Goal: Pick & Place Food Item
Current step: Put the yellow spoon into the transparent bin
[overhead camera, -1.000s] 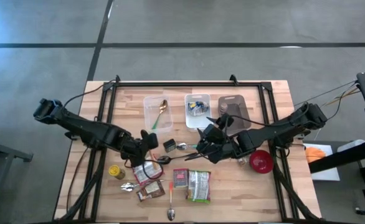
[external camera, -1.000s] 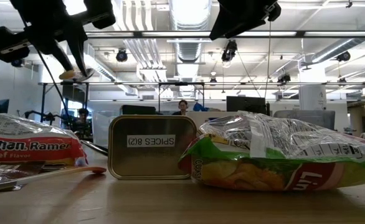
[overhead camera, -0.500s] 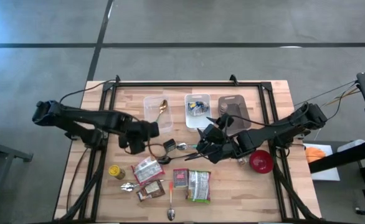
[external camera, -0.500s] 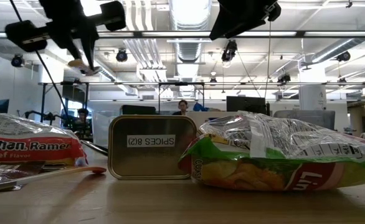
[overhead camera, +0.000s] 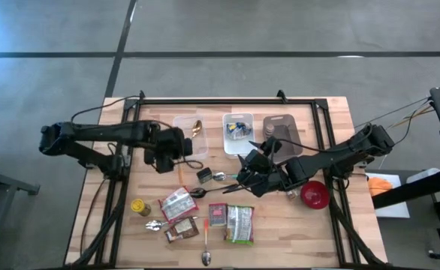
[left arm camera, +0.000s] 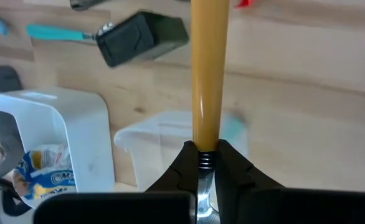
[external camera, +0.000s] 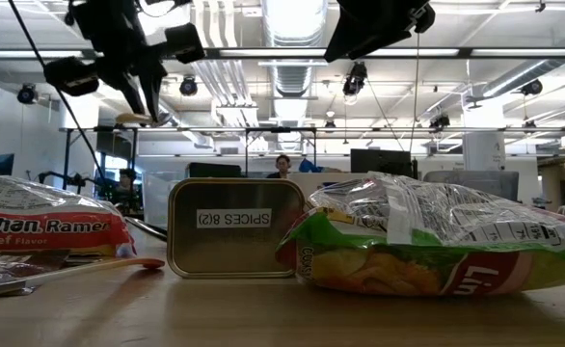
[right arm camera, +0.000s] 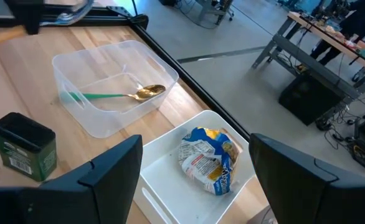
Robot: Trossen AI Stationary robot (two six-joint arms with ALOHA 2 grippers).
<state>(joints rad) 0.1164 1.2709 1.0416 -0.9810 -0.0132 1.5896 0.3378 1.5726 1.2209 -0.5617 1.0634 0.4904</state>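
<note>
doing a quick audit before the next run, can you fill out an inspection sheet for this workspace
surface: wooden table in a black frame, no spills seen
job's things: clear bin holds a green-handled spoon; white bin holds a snack packet; ramen pack and chips bag lie near the front edge
clutter: spice tin, red bowl, yellow jar, loose spoons
grippers: left gripper shut on a yellow-handled utensil, raised beside the clear bin; right gripper open, mid-table
cables: black cable along the left arm
surroundings: open workshop, seated people far behind
</note>
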